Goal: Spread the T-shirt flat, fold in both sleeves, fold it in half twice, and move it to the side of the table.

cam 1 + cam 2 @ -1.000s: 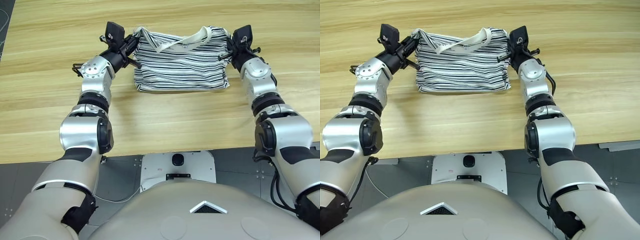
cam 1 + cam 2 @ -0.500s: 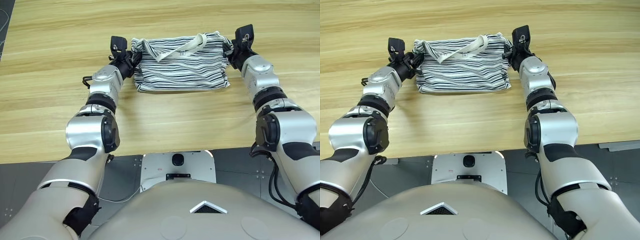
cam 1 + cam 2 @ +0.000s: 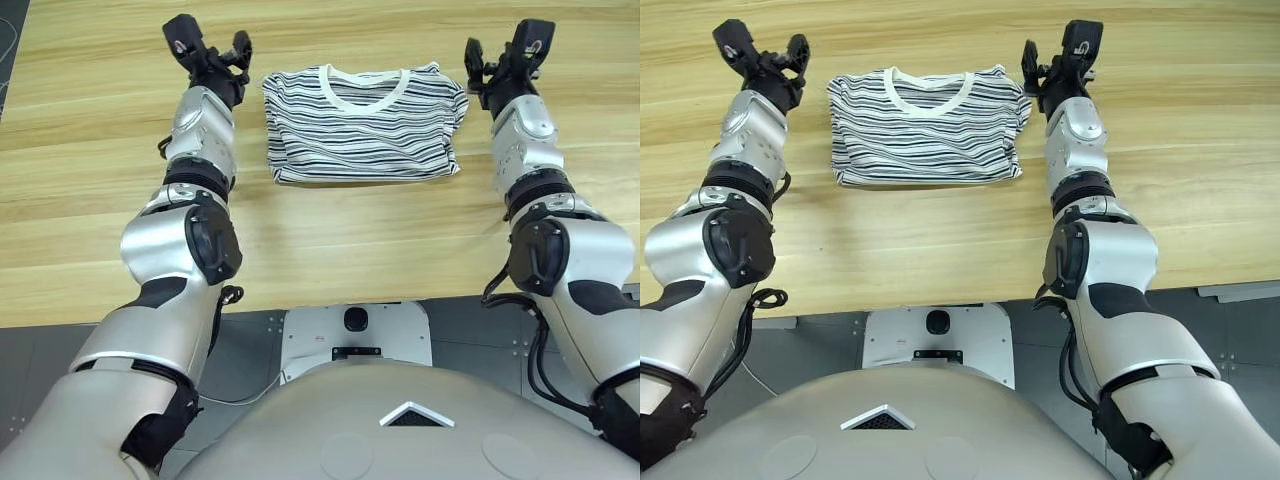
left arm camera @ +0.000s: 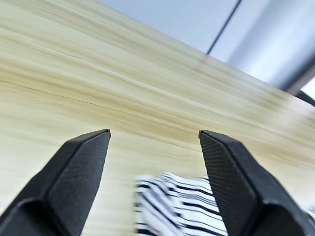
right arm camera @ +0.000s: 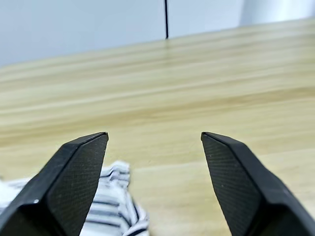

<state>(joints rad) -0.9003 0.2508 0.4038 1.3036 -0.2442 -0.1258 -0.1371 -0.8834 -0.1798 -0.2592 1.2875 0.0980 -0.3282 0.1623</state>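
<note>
**Folded, not yet moved aside**

The grained wooden table (image 3: pixel 330 230) is carrying the T-shirt (image 3: pixel 362 125) at its middle: soft striped knit lying as a rumpled rectangle, sleeves seemingly tucked. Probably a halving and the move aside are remaining. Beside its far corners, the left gripper (image 3: pixel 212 40) and right gripper (image 3: pixel 500 48) are hovering open, holding nothing.

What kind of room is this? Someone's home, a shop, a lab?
Probably a lab or robot test room rather than a home. A long wooden table holds a folded striped T-shirt, plain pale wall panels stand behind it, and there is a grey floor below.
</note>
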